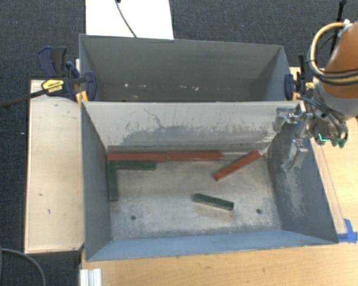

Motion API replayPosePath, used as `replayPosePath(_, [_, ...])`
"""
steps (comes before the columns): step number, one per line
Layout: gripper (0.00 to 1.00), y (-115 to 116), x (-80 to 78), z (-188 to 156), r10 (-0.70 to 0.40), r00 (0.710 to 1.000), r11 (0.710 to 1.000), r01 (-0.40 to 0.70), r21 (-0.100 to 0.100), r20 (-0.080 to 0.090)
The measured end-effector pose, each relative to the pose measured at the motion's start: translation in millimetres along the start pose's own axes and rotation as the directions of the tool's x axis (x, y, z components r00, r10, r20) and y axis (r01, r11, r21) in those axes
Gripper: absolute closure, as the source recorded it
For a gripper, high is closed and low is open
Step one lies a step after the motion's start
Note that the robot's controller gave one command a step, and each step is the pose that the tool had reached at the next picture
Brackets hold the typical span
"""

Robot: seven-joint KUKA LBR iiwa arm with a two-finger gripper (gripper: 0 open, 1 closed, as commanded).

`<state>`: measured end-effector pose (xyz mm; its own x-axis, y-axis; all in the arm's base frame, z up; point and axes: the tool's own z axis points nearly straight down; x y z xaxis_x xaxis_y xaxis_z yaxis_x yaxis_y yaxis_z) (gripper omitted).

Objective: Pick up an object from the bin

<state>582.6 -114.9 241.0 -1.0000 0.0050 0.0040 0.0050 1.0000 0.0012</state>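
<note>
My gripper (292, 158) hangs over the bin's right wall, high above the floor, open with nothing between its fingers. Nearest to it, just to its left, a short red-brown block (237, 165) lies tilted on the bin floor. A long red-brown stick (164, 156) lies along the foot of the back wall, and its right end comes close to the short block. A small dark green block (213, 202) lies alone near the middle of the floor, left of and below the gripper.
Two dark green bars lie in the left corner, one (112, 180) along the left wall and one (134, 165) just under the long stick. The bin's walls slope steeply inward. The arm's orange cover and cables sit above the gripper at the right.
</note>
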Motion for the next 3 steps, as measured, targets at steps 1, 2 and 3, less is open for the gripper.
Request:
replayPosePath(1, [0.00, 43.9, 13.4, 174.5, -0.029, 1.000, 1.000, 0.029, -0.001, 0.000])
replayPosePath(2, [0.00, 107.3, -2.9, 170.1, -0.108, 0.994, 0.994, 0.108, -0.001, 0.011])
replayPosePath(3, [1.00, 103.3, -2.5, 169.9, -0.107, 0.994, 0.994, 0.107, 0.002, 0.010])
